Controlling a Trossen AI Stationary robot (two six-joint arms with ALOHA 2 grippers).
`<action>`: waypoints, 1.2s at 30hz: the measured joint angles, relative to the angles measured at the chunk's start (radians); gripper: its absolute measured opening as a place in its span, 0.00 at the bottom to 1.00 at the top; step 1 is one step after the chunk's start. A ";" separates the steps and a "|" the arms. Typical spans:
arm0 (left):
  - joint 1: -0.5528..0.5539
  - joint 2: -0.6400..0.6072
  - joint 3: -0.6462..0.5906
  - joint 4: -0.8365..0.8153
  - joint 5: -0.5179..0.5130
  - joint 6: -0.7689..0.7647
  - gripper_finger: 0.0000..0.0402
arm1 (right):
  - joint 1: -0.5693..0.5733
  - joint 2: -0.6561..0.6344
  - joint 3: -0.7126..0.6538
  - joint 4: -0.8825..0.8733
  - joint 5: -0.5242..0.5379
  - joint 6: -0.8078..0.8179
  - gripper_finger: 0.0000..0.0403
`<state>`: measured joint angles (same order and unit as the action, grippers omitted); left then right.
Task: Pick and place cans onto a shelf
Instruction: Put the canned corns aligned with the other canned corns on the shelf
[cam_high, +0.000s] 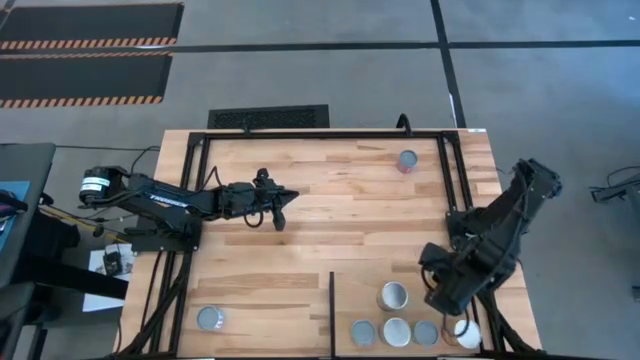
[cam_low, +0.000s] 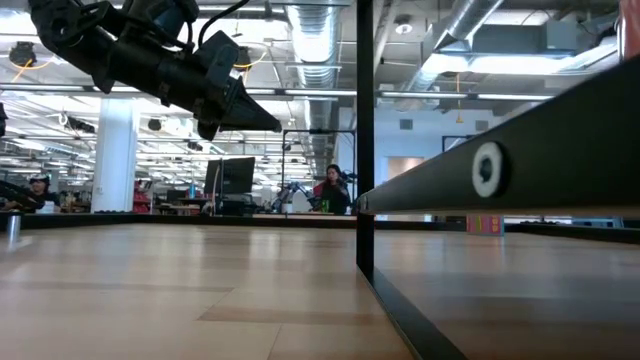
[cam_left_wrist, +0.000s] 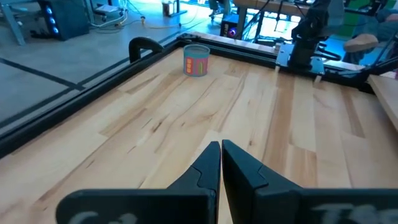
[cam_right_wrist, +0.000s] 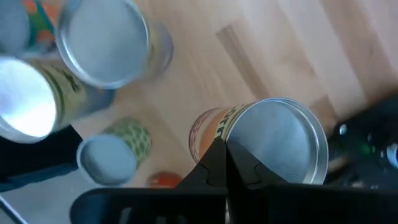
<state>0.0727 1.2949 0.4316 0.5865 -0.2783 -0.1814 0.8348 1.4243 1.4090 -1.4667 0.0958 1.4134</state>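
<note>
My left gripper (cam_high: 281, 216) is shut and empty, raised over the middle of the table; it also shows in the low view (cam_low: 268, 122) and the left wrist view (cam_left_wrist: 221, 155). A red-labelled can (cam_high: 407, 160) stands upright by the far right corner, ahead of the left gripper (cam_left_wrist: 196, 60). Several cans (cam_high: 397, 331) stand upright on the shelf (cam_high: 360, 285), right of its black divider bar (cam_high: 331, 305). My right gripper (cam_right_wrist: 224, 158) is shut, pointing down over an orange-labelled can (cam_right_wrist: 280, 143) there. One can (cam_high: 209, 318) stands near the front left. My right gripper's shut fingertips (cam_right_wrist: 219, 155) come from above at the rim (cam_right_wrist: 233, 134) of the orange-labelled can's silver top. The can stands upright on the shelf. I cannot tell whether the fingertips touch it.
A black metal frame (cam_high: 300, 132) runs round the tabletop, with rails (cam_high: 450, 170) along both sides. The shelf cans stand close together (cam_right_wrist: 102, 40), with little room between them. The wood between the arms (cam_high: 340, 220) is bare. People sit in the room beyond (cam_low: 330, 190).
</note>
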 joint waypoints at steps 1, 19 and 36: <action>0.000 0.000 0.000 0.000 0.000 -0.004 0.01 | 0.014 0.004 0.000 -0.001 -0.011 0.021 0.02; 0.000 0.000 0.000 0.006 -0.003 -0.005 0.01 | 0.145 0.086 -0.039 -0.059 -0.048 0.339 0.01; 0.000 0.000 0.000 0.000 -0.002 -0.005 0.01 | 0.147 0.082 -0.111 0.057 -0.072 0.393 0.10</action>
<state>0.0727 1.2953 0.4320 0.5869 -0.2806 -0.1864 0.9813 1.5062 1.2980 -1.4101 0.0242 1.8069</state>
